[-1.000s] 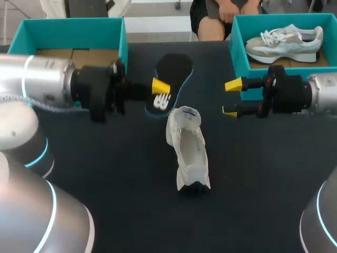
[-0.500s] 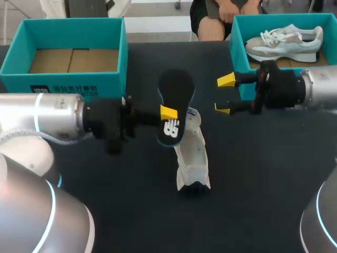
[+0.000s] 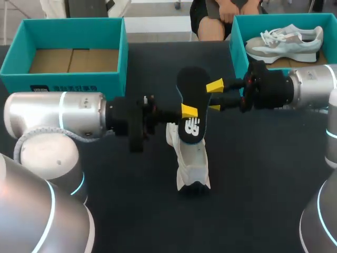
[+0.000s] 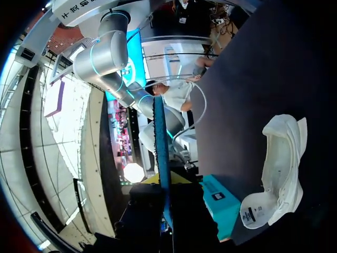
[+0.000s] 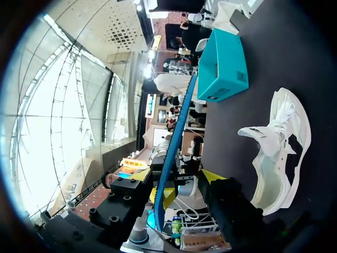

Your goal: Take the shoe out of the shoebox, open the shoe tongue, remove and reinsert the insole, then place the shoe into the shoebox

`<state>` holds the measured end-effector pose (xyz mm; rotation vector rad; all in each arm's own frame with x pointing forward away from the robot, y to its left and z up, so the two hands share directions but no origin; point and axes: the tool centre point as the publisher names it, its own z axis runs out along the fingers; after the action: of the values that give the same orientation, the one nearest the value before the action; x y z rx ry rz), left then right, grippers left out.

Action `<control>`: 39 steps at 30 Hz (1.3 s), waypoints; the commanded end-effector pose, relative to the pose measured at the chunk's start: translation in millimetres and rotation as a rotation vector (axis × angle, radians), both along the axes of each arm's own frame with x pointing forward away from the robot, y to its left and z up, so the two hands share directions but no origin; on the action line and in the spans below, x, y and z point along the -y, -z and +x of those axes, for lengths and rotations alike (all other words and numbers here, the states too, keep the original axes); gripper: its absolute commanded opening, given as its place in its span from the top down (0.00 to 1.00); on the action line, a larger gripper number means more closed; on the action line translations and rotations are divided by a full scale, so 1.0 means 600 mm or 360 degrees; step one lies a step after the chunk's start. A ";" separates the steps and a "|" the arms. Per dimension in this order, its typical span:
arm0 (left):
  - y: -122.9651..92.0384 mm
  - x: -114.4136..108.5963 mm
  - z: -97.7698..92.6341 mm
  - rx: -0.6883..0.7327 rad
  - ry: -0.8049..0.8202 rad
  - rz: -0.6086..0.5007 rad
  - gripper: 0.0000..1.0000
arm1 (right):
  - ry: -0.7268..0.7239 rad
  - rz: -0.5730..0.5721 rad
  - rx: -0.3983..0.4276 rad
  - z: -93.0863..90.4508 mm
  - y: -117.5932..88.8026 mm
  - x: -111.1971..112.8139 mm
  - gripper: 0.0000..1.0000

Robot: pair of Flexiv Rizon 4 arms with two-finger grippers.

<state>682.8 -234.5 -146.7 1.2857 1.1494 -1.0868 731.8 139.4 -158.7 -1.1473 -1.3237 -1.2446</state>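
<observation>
The left claw (image 3: 187, 112) is clenched on the black insole (image 3: 192, 89), gripping it near the end that carries the white mark (one yellow tip lies on top of the insole; the other is hidden beneath it). In the left wrist view the insole runs edge-on straight out from between this claw's fingers. The right claw (image 3: 214, 97) meets it from the opposite side and is closing. Its two yellow tips stand apart, and in the right wrist view the insole's thin blue edge passes through the gap between them with neither finger seen pressing on it. The white shoe (image 3: 192, 155) lies on the dark table (image 3: 263, 200), opening upward, just under the left claw's fingers and below the right claw. Behind the right claw sits a teal shoebox (image 3: 237, 47) holding a second shoe (image 3: 287, 45). Another teal box (image 3: 79, 80) stands well apart from both claws.
</observation>
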 end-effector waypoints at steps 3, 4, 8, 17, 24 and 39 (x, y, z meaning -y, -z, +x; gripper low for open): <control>0.010 0.048 0.014 0.0002 0.0007 0.0017 1.00 | -0.0005 0.0003 0.0006 0.001 -0.001 -0.007 0.43; 0.011 0.051 0.014 0.0006 0.0006 0.0023 1.00 | -0.0007 0.0005 0.0007 0.002 -0.001 -0.008 0.44; 0.020 0.058 0.009 0.0018 0.0003 0.0042 1.00 | -0.0011 0.0009 0.0013 0.005 -0.001 -0.011 0.51; 0.040 0.054 -0.008 0.0030 -0.0025 0.0071 1.00 | -0.0004 0.0017 0.0015 0.008 0.000 -0.008 0.73; 0.040 0.045 -0.014 0.0006 -0.0063 0.0043 1.00 | -0.0019 0.0021 -0.0009 0.011 0.006 -0.007 0.91; 0.064 -0.057 -0.020 -0.0103 -0.0155 0.0098 0.00 | -0.0044 0.0026 -0.0072 0.018 0.031 0.006 1.00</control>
<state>681.9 -236.5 -186.3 1.2351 1.2853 -1.0435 741.9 137.7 -174.1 -1.1383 -1.2906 -1.2042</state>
